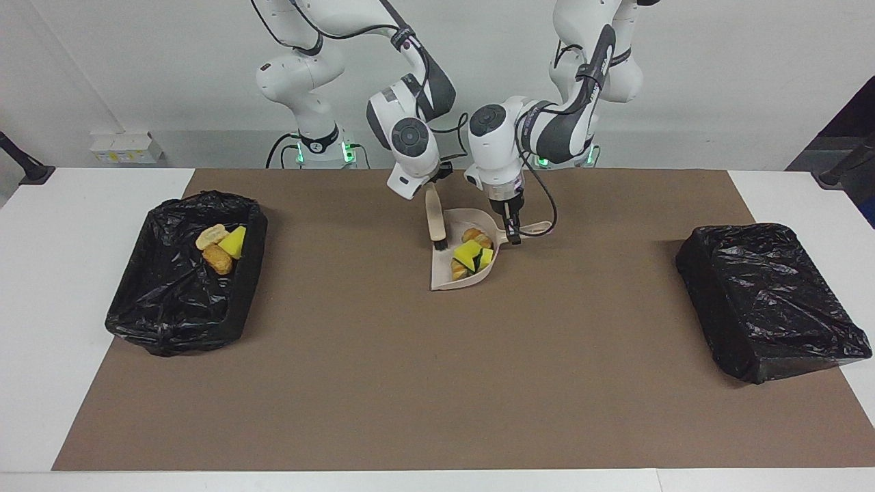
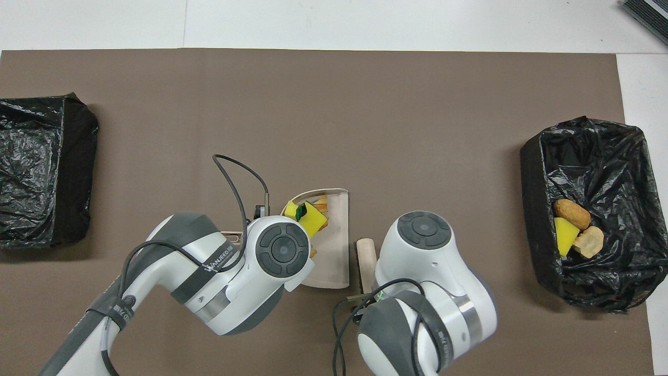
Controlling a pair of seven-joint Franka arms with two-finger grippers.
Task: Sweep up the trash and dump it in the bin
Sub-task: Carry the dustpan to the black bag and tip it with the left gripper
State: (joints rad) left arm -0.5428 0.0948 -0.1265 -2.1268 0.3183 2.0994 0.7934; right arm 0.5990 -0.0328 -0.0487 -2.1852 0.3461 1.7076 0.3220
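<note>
my left claw is clamped on the dustpan handle, my right claw clamped on the brush. the trash sits in the pan, the rest in the bin. it looks light and springy, so i carry it by the pan handle, level.

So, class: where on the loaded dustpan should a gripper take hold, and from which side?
By the slim handle, from above: it juts off the dustpan toward the left arm's end, clear of the trash. The left gripper is shut on it there.
</note>
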